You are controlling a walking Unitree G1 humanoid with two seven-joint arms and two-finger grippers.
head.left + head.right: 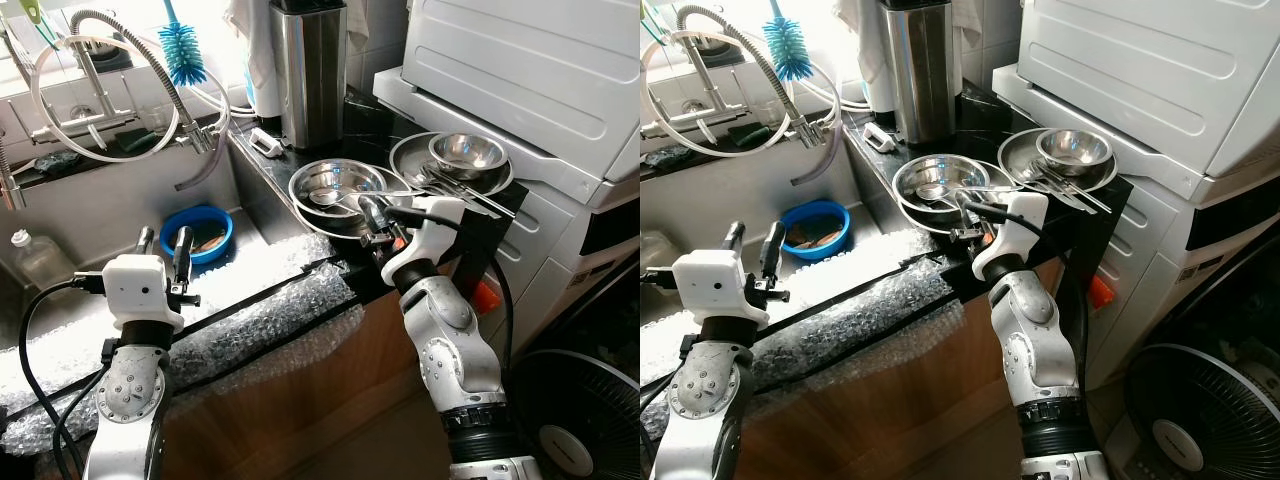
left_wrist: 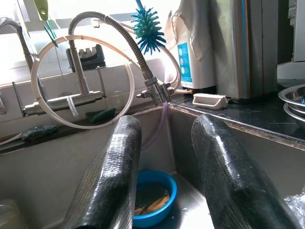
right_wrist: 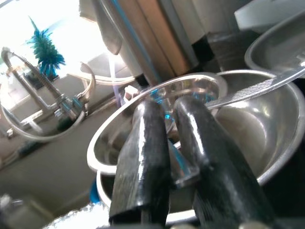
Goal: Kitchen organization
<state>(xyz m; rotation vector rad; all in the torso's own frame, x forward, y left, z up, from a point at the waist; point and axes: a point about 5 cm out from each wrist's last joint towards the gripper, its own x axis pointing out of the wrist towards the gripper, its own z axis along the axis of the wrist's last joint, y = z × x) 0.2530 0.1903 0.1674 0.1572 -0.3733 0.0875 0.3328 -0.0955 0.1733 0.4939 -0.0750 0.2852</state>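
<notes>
Right hand (image 1: 372,222) sits at the near rim of a steel bowl (image 1: 335,181) on the dark tabletop (image 1: 290,165); fingers nearly pressed together. Wrist view shows something thin and bluish between them at the rim; cannot tell what. A spoon (image 1: 325,197) lies inside the bowl, just beyond the fingertips. To the right of it, a steel plate (image 1: 408,155) carries a smaller bowl (image 1: 466,150) and loose utensils (image 1: 455,187). Left hand (image 1: 164,245) hovers over the sink (image 1: 110,225), fingers spread, holding nothing. Blue bowl (image 1: 197,233) on the sink floor lies just ahead of it. Bubble wrap (image 1: 250,310) drapes the sink's near edge. Faucet hose (image 1: 130,45) and blue brush (image 1: 183,55) behind.
</notes>
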